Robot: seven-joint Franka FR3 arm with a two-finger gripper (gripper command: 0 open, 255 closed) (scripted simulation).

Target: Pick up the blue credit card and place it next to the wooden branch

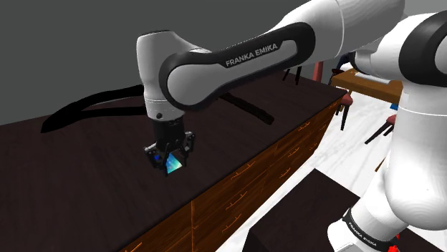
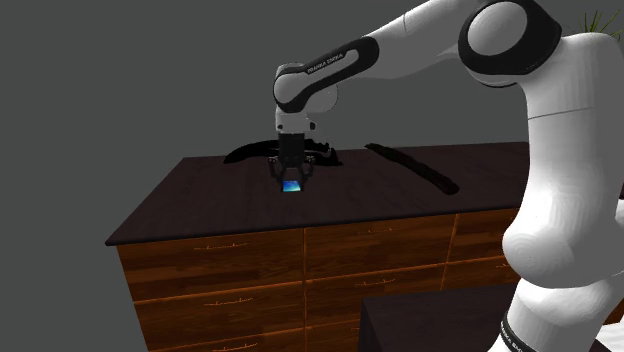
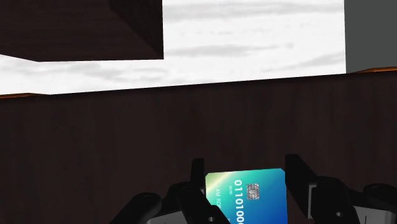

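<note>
- The gripper [image 1: 170, 161] [image 2: 292, 180] [image 3: 245, 168] points down over the dark counter [image 1: 71, 186] [image 2: 220, 200] [image 3: 95, 140].
- Its two black fingers are closed on the blue credit card [image 1: 173, 167] [image 2: 292, 187] [image 3: 248, 197], one on each long edge.
- The card hangs between the fingertips, its face with the chip and numbers turned toward the wrist camera.
- It sits low over the counter; I cannot tell whether it touches the top.
- The dark, curved branch [image 1: 79, 107] [image 2: 250, 152] lies on the counter just behind the gripper, apart from the card.
- A long dark strip [image 1: 251, 109] [image 2: 415, 168] lies on the counter farther from the gripper, toward the robot's stand.
- Below the gripper, the counter's wooden drawers [image 1: 236, 200] [image 2: 220, 265] are all shut, so their contents are hidden.
</note>
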